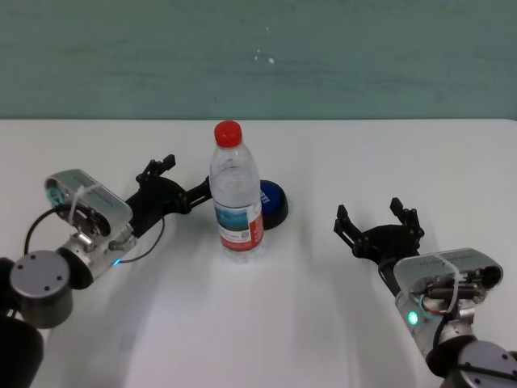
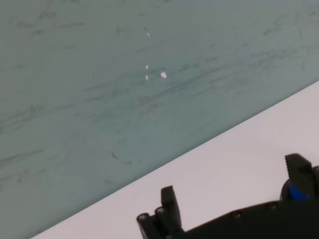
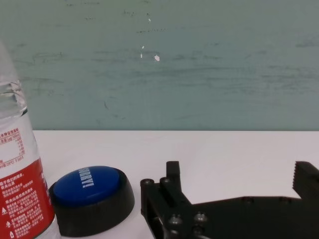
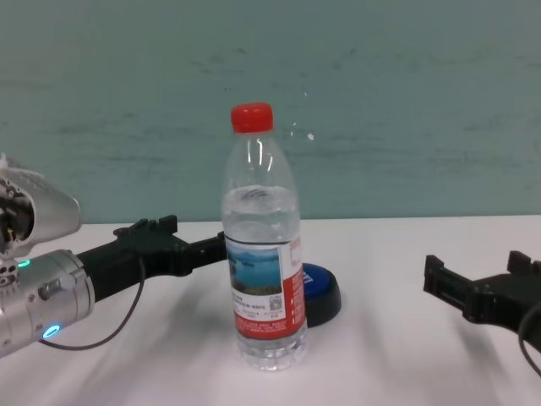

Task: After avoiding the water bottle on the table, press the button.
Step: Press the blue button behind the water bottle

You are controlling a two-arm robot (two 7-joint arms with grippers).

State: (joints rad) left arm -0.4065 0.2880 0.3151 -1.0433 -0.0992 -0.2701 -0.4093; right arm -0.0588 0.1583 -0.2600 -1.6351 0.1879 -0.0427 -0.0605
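Bottle (image 1: 235, 196) hides half the button (image 1: 273, 202) — left pincer (image 1: 187, 178) spread, empty, tip behind it.

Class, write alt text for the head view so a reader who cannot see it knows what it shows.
A water bottle with a red cap stands upright mid-table, partly hiding the blue button behind it. The left gripper reaches in beside the bottle; the right gripper sits open, apart from both.
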